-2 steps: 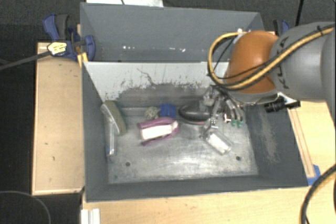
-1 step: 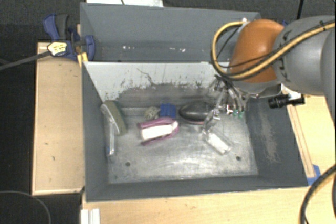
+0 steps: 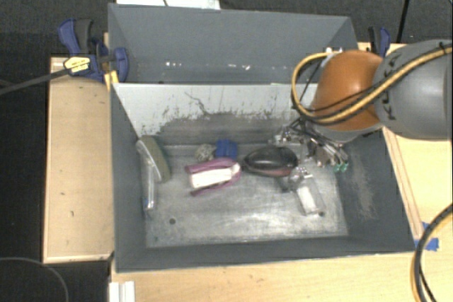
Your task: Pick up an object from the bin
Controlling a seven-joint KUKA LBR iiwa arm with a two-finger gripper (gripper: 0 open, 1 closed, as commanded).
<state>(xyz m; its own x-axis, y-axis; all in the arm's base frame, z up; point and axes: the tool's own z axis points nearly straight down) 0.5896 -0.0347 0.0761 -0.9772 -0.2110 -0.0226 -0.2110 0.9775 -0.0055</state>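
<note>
Grey metal bin (image 3: pixel 134 117), read left to right: a clear-handled brush (image 3: pixel 151 165) leans along the left wall. A purple-and-white object (image 3: pixel 212 175) lies mid-floor with a blue piece (image 3: pixel 226 148) just behind it. Next is a black oval object (image 3: pixel 269 163), then the gripper (image 3: pixel 301 163) low at that oval's right end, and a small white block (image 3: pixel 308 200) lies near it. Whether the gripper is spread or closed I cannot tell. The oval lies nearest. A good pick would centre across its narrow width, descend straight and leave the white block undisturbed.
</note>
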